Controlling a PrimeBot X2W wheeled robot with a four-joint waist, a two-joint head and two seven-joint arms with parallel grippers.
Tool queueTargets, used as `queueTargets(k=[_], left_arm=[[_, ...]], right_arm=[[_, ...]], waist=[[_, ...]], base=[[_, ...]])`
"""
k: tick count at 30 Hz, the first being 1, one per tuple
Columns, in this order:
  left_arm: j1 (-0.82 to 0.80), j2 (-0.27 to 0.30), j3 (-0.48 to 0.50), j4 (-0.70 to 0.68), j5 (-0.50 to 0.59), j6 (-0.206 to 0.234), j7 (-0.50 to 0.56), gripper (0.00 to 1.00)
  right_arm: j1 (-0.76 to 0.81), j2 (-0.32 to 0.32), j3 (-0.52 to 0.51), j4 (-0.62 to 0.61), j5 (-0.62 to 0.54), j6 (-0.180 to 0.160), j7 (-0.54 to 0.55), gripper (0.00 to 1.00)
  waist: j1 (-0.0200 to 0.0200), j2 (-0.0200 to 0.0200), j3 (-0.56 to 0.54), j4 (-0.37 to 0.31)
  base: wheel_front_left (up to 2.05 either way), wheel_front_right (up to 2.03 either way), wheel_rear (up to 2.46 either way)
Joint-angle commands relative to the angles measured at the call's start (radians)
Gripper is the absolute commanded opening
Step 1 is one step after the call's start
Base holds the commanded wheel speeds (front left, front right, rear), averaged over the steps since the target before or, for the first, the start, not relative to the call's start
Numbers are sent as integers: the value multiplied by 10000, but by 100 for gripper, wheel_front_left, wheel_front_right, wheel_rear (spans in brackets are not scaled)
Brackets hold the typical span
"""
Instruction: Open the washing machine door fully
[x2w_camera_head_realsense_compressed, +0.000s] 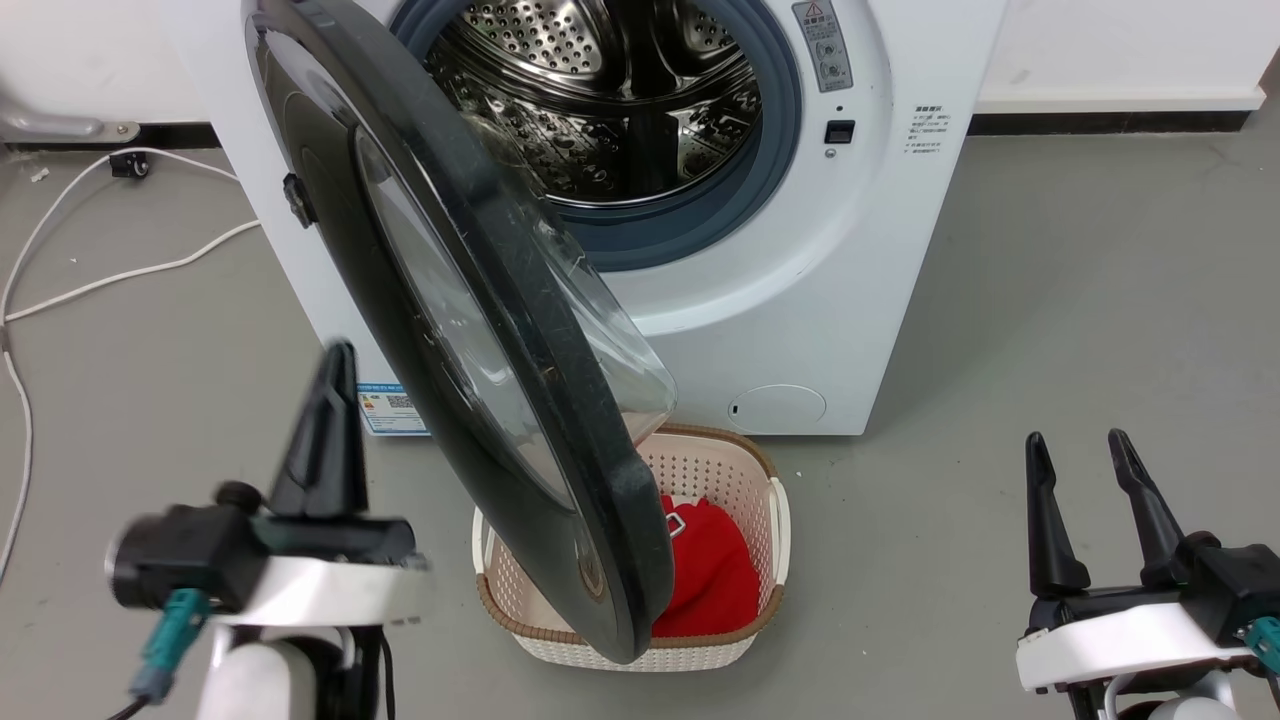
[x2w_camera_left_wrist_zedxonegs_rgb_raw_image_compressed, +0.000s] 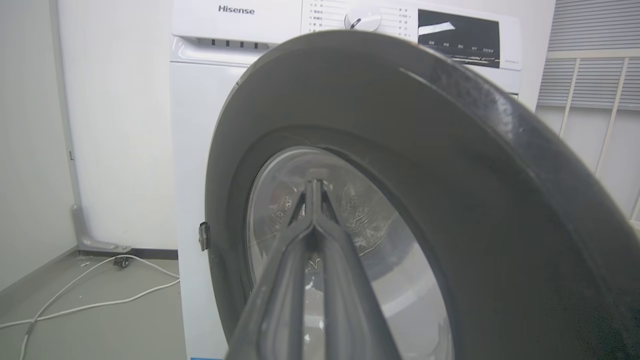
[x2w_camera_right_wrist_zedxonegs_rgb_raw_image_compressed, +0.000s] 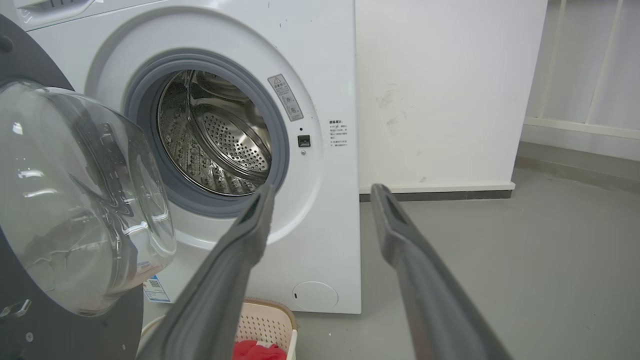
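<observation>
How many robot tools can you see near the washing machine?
2. The left tool, shut, is at lower left beside the washing machine door; the right tool, open, is at lower right above the floor.

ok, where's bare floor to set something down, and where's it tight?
Free: grey floor right of the washing machine, between basket and right hand; also floor left of it, along the white cable. Crowded: before the drum, where the washing machine door overhangs the basket, left hand beside it.
</observation>
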Motion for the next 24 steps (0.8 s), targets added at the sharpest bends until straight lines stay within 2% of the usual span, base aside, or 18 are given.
queueTargets(k=[1,7,12,15,20,24], left_arm=[[-160,2,11,-498,-68,-14,-28,0],[-552,1,-201,-2853,-225,-18,-25,0],[-830,-1,-1026,-4348,-19,-24,-25,0],[-779,200,-2184,-4498,19,-31,-25,0],[-324,820,-4350,-3733,-325,-34,-21,0],[91,1079,-5378,-2926,-771,-33,419,0]], right_arm=[[-100,35,6,44,34,-6,-18,100],[-128,34,59,138,97,-6,-18,100],[-188,34,88,134,289,-6,-16,100],[-193,34,118,129,372,-4,-18,100],[-193,32,161,209,460,-6,-18,100],[-110,33,138,284,488,-6,-16,100]], waist=[[0,0,6,6],[0,0,2,-3],[0,0,44,-34],[0,0,42,-43],[0,0,3,-73],[0,0,-47,-80]], base=[[0,0,0],[0,0,0],[0,0,0],[0,0,0],[0,0,0],[0,0,0]])
